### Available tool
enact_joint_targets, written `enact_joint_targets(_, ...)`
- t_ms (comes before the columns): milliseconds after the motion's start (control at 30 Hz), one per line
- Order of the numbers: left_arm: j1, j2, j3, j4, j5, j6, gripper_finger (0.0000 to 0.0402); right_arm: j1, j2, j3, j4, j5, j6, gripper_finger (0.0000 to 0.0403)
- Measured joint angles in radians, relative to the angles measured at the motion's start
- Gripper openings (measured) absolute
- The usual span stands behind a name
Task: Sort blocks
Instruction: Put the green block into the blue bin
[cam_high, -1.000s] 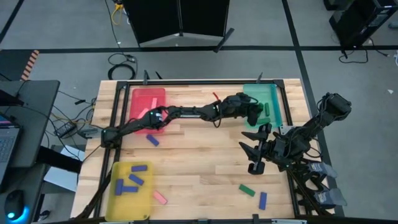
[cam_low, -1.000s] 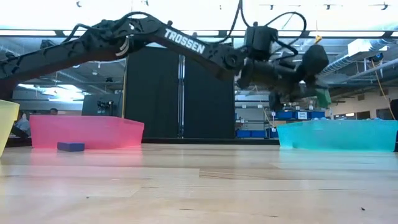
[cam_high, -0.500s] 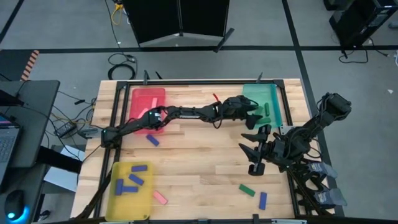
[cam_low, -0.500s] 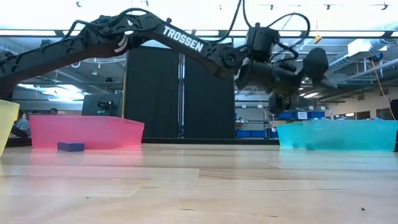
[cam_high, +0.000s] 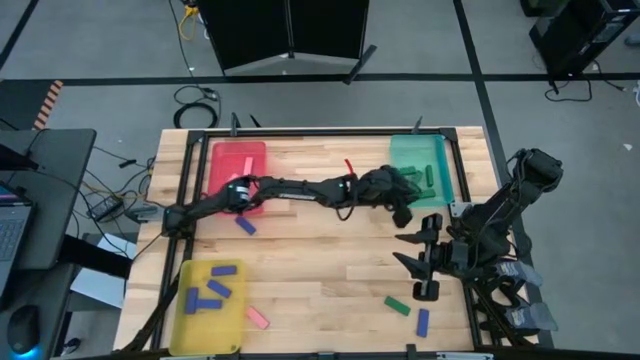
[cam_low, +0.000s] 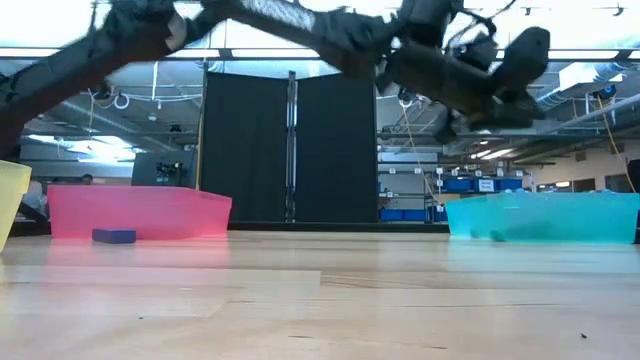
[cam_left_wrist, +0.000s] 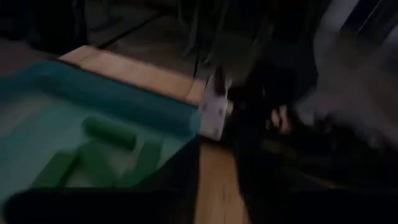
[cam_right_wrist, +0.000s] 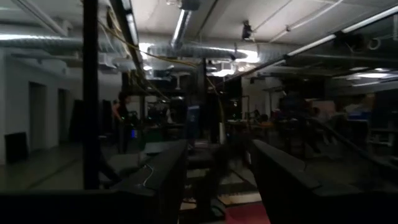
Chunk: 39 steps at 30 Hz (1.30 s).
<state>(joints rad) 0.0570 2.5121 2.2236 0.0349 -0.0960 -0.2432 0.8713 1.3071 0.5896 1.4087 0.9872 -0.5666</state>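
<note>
Small blocks lie scattered. Green ones (cam_high: 420, 178) rest flat in the teal tray (cam_high: 440, 150), also shown in the left wrist view (cam_left_wrist: 109, 134). Blue ones (cam_high: 210, 290) lie in the yellow tray (cam_high: 185, 325). On the bare table lie a blue block (cam_high: 245, 225), a pink block (cam_high: 258, 318), a green block (cam_high: 397, 306) and another blue one (cam_high: 422, 321). My left gripper (cam_high: 402, 205) is mostly closed and empty, raised beside the teal tray's near left corner. My right gripper (cam_high: 400, 250) is open and empty, above the table near the right edge.
A red tray (cam_high: 232, 160) stands at the far left, partly under my left arm. A thin red piece (cam_high: 348, 163) sticks up from my left arm. Bare wood shows in the table's middle (cam_high: 320, 270). A black frame runs along the table's edges.
My left gripper let go of a green block over the teal tray; the block now lies in it. The gripper then drew back from the tray toward the near edge and rose. My right gripper moved a little toward the near edge.
</note>
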Motion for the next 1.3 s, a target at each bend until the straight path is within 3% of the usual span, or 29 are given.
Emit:
enact_joint_targets(100, -0.025, -0.137, -0.180, -0.013, -0.070, 0.033, 0.0046, 0.009, 0.000, 0.000, 0.001, 0.042, -0.029, 0.0185)
enact_joint_targets(200, -0.035, -0.302, -0.450, 0.139, -0.091, 0.022, 0.0009, 0.011, 0.000, 0.000, 0.000, 0.054, -0.045, 0.0182)
enact_joint_targets(400, -0.051, -0.658, -1.015, 0.489, -0.096, -0.110, 0.0027, -0.008, -0.001, 0.000, -0.083, 0.162, 0.021, 0.0177)
enact_joint_targets(500, -0.081, -0.811, -1.205, 0.567, -0.120, -0.147, 0.0029, -0.049, -0.001, 0.000, -0.270, 0.211, 0.185, 0.0174)
enact_joint_targets(567, -0.106, -0.903, -1.295, 0.574, -0.160, -0.150, 0.0026, -0.088, 0.000, 0.000, -0.416, 0.175, 0.355, 0.0174)
enact_joint_targets(700, -0.160, -1.059, -1.427, 0.572, -0.261, -0.148, 0.0021, -0.176, 0.000, 0.011, -0.711, -0.006, 0.724, 0.0176)
enact_joint_targets(800, -0.205, -1.164, -1.491, 0.576, -0.319, -0.123, 0.0019, -0.209, 0.000, 0.059, -0.958, -0.076, 0.914, 0.0180)
enact_joint_targets(1033, -0.278, -1.330, -1.596, 0.570, -0.414, -0.074, 0.0019, -0.221, 0.082, 0.247, -1.388, -0.175, 1.133, 0.0185)
enact_joint_targets(1300, -0.322, -1.391, -1.637, 0.562, -0.417, -0.055, 0.0019, -0.142, 0.323, 0.486, -1.856, -0.539, 1.419, 0.0190)
